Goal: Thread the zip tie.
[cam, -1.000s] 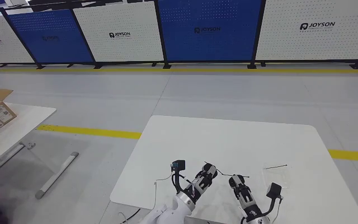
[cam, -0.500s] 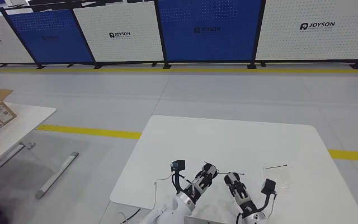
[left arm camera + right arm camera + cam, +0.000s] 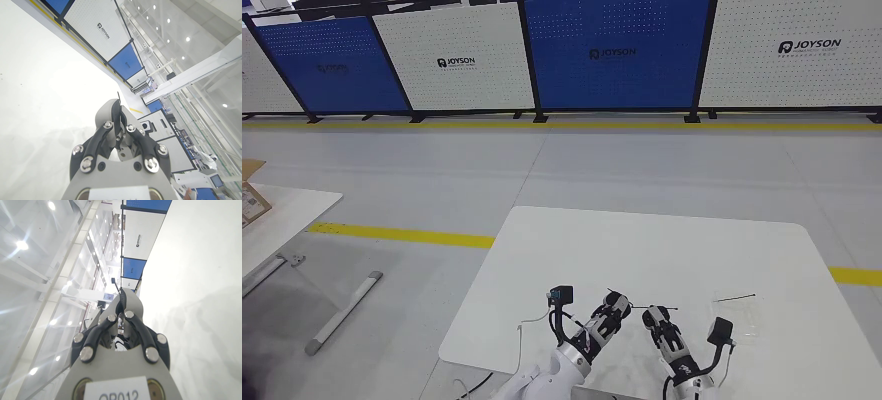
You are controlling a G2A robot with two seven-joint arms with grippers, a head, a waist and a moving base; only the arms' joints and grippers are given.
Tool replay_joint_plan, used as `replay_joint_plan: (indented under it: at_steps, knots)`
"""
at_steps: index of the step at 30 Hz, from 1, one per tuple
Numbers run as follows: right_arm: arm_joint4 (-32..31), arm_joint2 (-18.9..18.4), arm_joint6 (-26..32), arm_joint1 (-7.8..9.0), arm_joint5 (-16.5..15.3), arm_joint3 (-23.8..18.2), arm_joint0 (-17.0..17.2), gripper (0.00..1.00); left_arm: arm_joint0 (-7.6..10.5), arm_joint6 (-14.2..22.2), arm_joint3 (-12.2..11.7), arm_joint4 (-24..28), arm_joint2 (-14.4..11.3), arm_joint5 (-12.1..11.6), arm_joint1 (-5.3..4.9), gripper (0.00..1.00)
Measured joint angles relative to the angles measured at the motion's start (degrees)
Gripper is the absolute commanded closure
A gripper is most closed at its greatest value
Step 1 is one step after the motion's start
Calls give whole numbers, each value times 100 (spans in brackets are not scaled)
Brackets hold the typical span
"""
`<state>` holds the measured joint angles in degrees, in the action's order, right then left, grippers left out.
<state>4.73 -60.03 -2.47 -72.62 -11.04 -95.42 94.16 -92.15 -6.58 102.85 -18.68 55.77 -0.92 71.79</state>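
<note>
L gripper (image 3: 119, 106) is pinching the zip tie (image 3: 118, 97), jaws closed on the strap, thin tail poking past the tips. R gripper (image 3: 122, 295) is clamping closed just below the head (image 3: 113, 280). Both are hovering close together over the table (image 3: 572, 260), near its front edge. Judgement: thread is needing tail lined square w/ head slot, 1 arm steady, slow feed, no strap buckling.

The right gripper (image 3: 654, 318) has slid in closer to the left gripper (image 3: 617, 305), so the zip tie (image 3: 638, 308) strung between them now spans a shorter gap.
</note>
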Motion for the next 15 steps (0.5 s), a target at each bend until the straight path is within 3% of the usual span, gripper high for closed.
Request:
replay_joint_plan:
  at_steps: [8,15]
  knots:
    - [93,-121,150,2,-111,-57,73,100,43,-149,-55,99,3,-66,23,100]
    - [183,-201,386,5,-171,-92,112,100,28,152,-76,437,74,-255,13,100]
